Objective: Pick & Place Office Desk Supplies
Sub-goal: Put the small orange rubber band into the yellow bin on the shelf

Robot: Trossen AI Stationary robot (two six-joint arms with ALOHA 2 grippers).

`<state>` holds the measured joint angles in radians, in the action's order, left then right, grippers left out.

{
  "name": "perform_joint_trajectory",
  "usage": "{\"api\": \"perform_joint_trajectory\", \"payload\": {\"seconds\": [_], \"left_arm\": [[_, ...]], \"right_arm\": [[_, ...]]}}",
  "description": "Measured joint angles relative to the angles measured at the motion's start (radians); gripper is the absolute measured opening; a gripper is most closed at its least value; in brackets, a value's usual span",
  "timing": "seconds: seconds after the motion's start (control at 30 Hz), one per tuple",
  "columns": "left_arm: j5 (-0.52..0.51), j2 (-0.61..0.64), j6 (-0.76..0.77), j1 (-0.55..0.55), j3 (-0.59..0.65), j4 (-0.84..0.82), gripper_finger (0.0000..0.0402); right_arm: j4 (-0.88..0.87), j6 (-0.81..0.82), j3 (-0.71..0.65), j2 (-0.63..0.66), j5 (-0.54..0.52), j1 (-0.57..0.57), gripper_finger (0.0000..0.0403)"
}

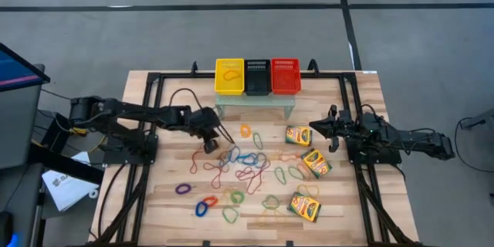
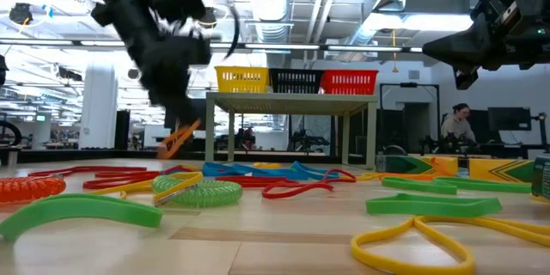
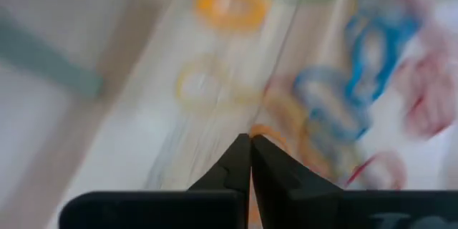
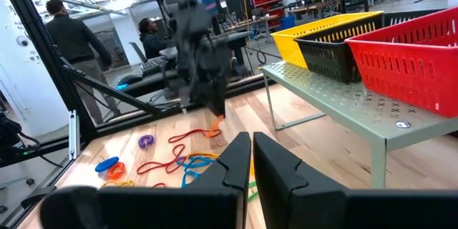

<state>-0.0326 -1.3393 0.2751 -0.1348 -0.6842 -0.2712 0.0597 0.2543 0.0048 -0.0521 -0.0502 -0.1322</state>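
Yellow basket (image 1: 229,76) holds orange rubber-band loop (image 1: 228,76); black basket (image 1: 257,76), red basket (image 1: 285,76) contents unclear. Left gripper (image 2: 179,140) pinches orange band (image 2: 182,137); right gripper (image 1: 316,127) clenched, empty.

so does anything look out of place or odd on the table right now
Nothing looks damaged. One orange band already lies in the yellow basket; the rest sprawl tangled across the wood. The left tool holds an orange band dangling above the table, and the right tool waits, shut.

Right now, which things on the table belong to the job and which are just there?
Job: rubber bands, three crayon boxes, yellow basket; left gripper holds an orange band.
Just there: black basket, red basket, shelf.
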Motion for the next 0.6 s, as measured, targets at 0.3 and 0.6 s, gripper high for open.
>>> {"api": "perform_joint_trajectory", "payload": {"seconds": [0.3, 0.6], "left_arm": [[-0.020, 0.109, -0.021, 0.006, -0.100, 0.093, 0.0000], [-0.171, 0.092, -0.210, -0.062, -0.314, 0.069, 0.0000]], "right_arm": [[0.000, 0.000, 0.000, 0.000, -0.001, 0.000, 0.0017], [0.000, 0.000, 0.000, 0.000, -0.001, 0.000, 0.0017]]}}
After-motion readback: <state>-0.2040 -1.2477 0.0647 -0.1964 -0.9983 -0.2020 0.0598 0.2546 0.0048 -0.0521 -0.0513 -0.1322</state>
